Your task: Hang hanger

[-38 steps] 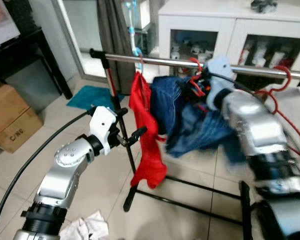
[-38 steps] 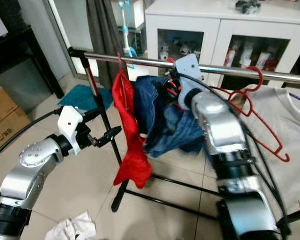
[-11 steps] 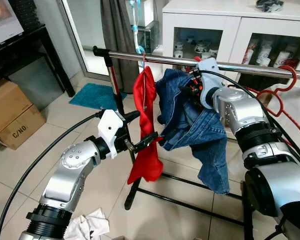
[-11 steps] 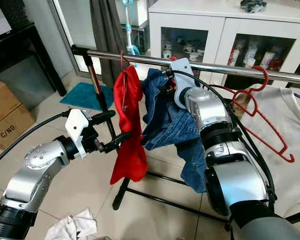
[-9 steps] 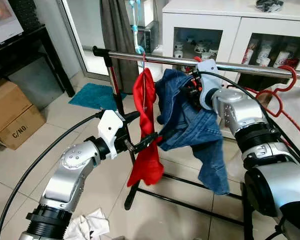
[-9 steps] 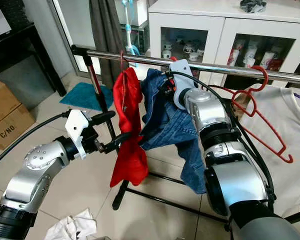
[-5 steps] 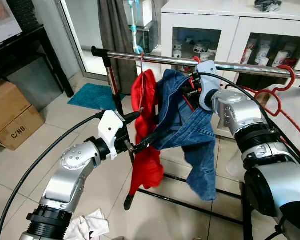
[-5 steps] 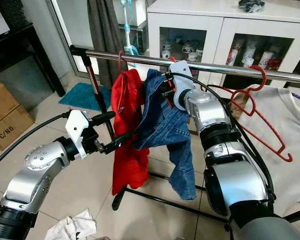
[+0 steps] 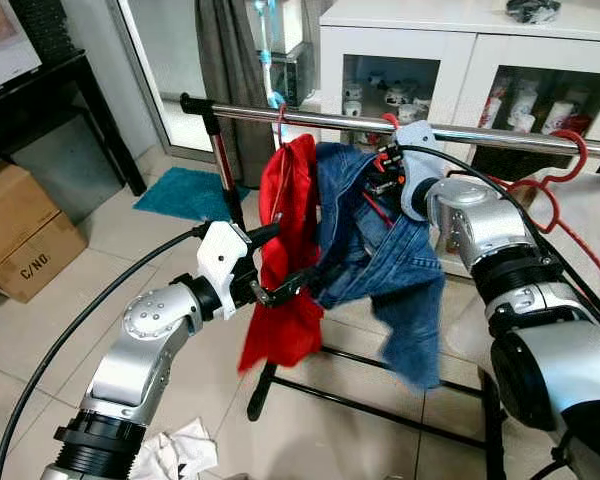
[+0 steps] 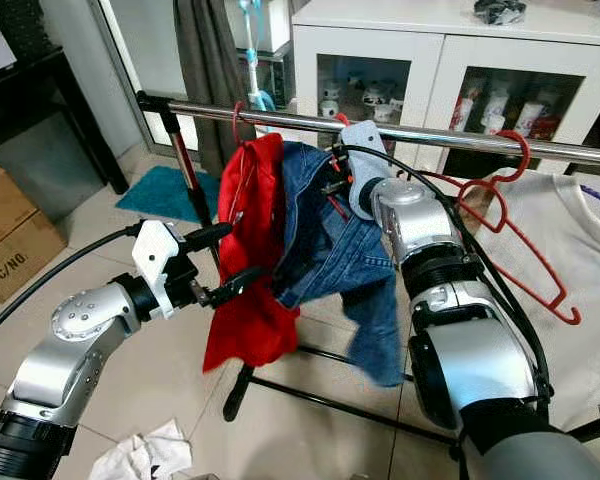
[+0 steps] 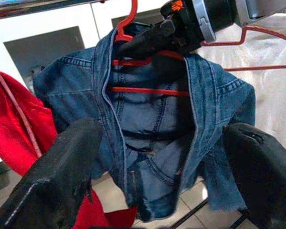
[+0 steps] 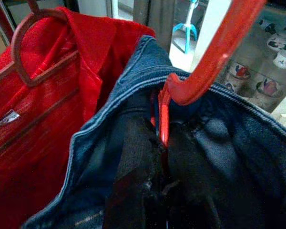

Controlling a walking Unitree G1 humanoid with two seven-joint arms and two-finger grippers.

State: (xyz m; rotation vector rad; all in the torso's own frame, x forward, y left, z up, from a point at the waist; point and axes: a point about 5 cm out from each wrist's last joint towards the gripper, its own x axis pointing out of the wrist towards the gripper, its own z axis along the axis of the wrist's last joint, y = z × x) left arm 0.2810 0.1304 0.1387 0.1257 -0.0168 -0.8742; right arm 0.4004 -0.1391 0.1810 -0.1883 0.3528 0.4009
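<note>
A red hanger (image 12: 190,81) carries a blue denim jacket (image 9: 380,250). My right gripper (image 9: 380,182) is shut on the hanger's neck just under the steel rail (image 9: 330,120). Its hook (image 11: 128,12) reaches up to the rail; I cannot tell whether it rests on it. A red garment (image 9: 290,250) hangs on its own hanger at the jacket's left. My left gripper (image 9: 283,260) is open, low and in front of the red garment, with nothing between its fingers (image 11: 62,181).
An empty red hanger (image 9: 550,190) and a white shirt (image 10: 550,280) hang further right on the rail. The rack's black base bars (image 9: 380,410) cross the floor. A white cabinet (image 9: 460,60) stands behind. Cardboard box (image 9: 20,240), teal mat (image 9: 185,190), crumpled white cloth (image 9: 180,450).
The right gripper moved down and kept hold of the hanger. The denim jacket and red garment have swung, their lower ends shifting left. The left gripper stayed put.
</note>
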